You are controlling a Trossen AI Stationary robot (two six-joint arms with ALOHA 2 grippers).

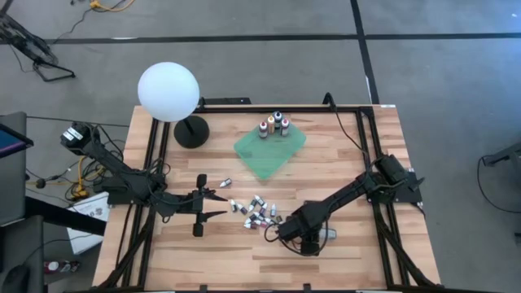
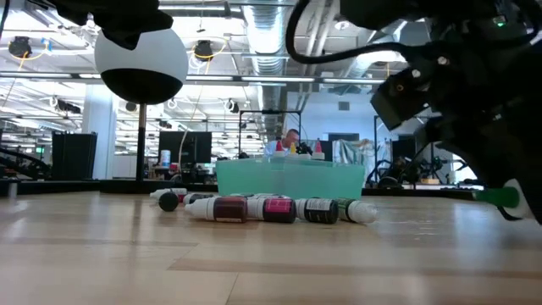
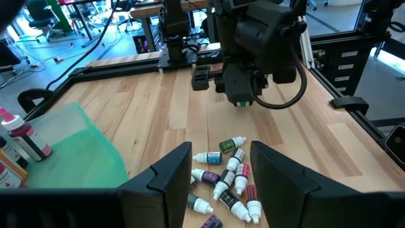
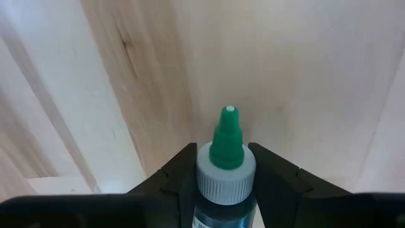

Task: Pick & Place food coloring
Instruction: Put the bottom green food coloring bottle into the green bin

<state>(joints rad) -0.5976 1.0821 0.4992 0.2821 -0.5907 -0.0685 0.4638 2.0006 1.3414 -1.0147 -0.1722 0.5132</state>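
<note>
- Bottles (image 1: 259, 213) lie in a loose heap just ahead of your left gripper (image 1: 213, 204), whose fingers are partly open around nothing.
- Your right gripper (image 4: 218, 180) pinches a green-tipped bottle (image 4: 224, 164) above the pale planked table (image 1: 350, 244).
- More bottles stand in the green bin (image 1: 270, 150).

A wooden worktop (image 1: 342, 252) carries a green square bin (image 1: 264, 156) near its far edge and, beside it, 1 white globe lamp (image 1: 168, 92) on a black base (image 1: 191, 131).
</note>
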